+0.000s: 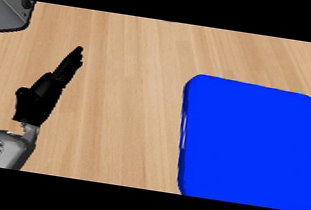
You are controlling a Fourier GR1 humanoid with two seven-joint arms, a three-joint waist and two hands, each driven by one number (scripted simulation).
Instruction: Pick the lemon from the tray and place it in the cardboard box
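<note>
A flat blue tray (253,144) lies on the wooden counter at the right of the head view. Its surface shows no lemon, and I see no lemon anywhere. No cardboard box shows either. My left hand (45,88) rests open at the left, fingers straight and pointing up toward the far side, well apart from the tray. My right hand is out of view.
A grey metal object (1,13) sits at the far left corner, cut off by the view's edge. Bare wooden counter (129,98) lies between my left hand and the tray.
</note>
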